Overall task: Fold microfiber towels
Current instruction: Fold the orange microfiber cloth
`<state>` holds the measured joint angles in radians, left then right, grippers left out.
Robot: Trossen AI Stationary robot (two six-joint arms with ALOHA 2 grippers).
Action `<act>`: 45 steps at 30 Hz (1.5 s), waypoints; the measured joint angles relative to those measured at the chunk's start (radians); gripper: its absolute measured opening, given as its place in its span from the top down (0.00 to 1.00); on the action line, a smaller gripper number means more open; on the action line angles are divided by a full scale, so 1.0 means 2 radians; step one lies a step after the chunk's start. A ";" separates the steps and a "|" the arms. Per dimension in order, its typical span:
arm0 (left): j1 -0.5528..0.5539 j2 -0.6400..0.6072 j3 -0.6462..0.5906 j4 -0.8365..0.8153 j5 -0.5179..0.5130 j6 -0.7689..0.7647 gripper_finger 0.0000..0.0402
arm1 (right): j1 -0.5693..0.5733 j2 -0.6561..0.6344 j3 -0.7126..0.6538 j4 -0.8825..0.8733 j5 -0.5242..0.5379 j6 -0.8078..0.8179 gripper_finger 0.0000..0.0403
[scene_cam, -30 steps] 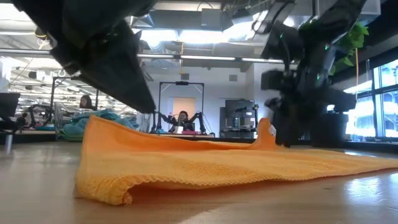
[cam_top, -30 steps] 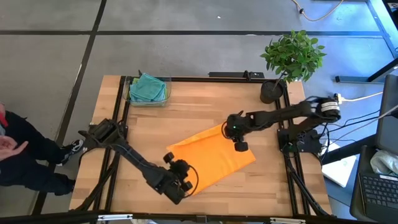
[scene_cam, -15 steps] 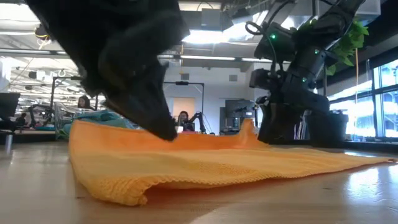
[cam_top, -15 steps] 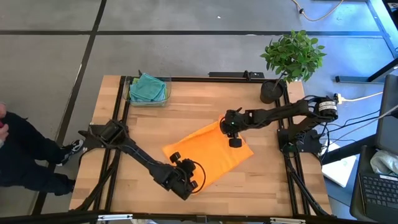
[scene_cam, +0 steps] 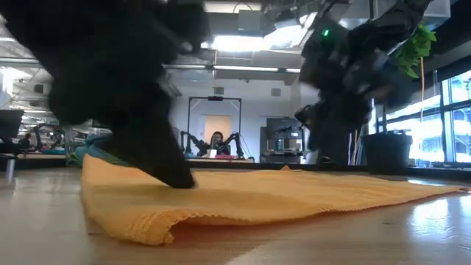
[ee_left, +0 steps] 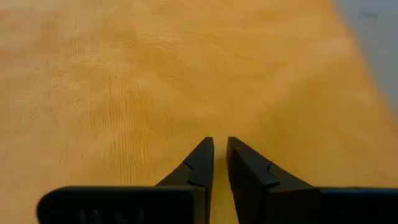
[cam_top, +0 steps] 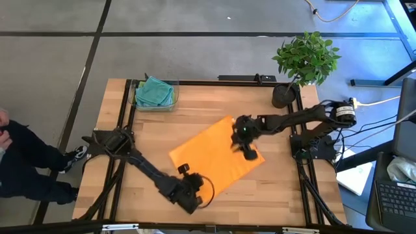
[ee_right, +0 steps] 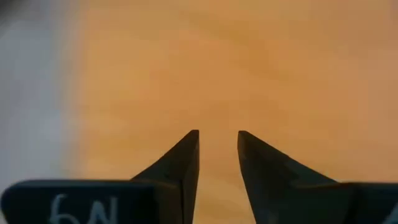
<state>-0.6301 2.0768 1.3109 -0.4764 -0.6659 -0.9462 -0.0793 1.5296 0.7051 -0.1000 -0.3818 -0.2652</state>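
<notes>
**Orange towel being pressed flat, left gripper low on it**

The orange towel [cam_top: 218,158] is lying spread on the tabletop [cam_top: 195,117], roughly mid-tabletop & turned diagonal, w/ its near edge showing a doubled lip in the low view [scene_cam: 158,224], so it looks part-folded already. It's sitting where both arms can reach opposite ends, prob. why it's angled that way.

The left gripper [ee_left: 219,163] is resting down on the near end of the cloth; its jaws are standing nearly together w/ only a thin slit between, nothing pinched in that gap as far as the wrist view shows. The right gripper [ee_right: 217,158] is hovering over the far end, jaws standing part-way apart, no cloth visibly caught between them. Judging by that, they're smoothing or lining up for a pinch, not carrying.

A teal towel [cam_top: 155,91] is waiting in a clear bin [cam_top: 136,99] at the far left corner, well apart. A potted plant [cam_top: 305,60] is standing at the far right corner, out of the work zone.
</notes>
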 joint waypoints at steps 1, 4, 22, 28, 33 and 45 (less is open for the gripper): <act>-0.008 -0.008 0.000 -0.008 -0.007 0.003 0.92 | 0.013 -0.005 0.000 0.000 -0.027 0.009 0.73; -0.031 -0.024 0.001 -0.025 -0.034 0.004 0.96 | 0.066 -0.013 0.000 0.021 -0.024 0.031 0.76; 0.001 -0.023 0.000 -0.070 0.016 -0.037 1.00 | 0.222 -0.006 -0.003 -0.122 0.345 0.163 0.78; 0.020 -0.023 0.000 -0.032 0.069 -0.037 0.98 | 0.167 -0.006 -0.020 -0.126 0.337 0.136 0.78; 0.026 -0.023 0.000 0.020 0.084 -0.036 1.00 | 0.106 -0.007 -0.045 -0.082 0.301 0.103 0.78; 0.044 -0.011 -0.010 0.064 0.063 0.018 0.99 | 0.003 -0.005 -0.071 0.074 0.249 -0.020 0.78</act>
<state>-0.5417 2.0552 1.2917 -0.3493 -0.5406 -0.9104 -0.0735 1.5188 0.5628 0.0471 0.1167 -0.3053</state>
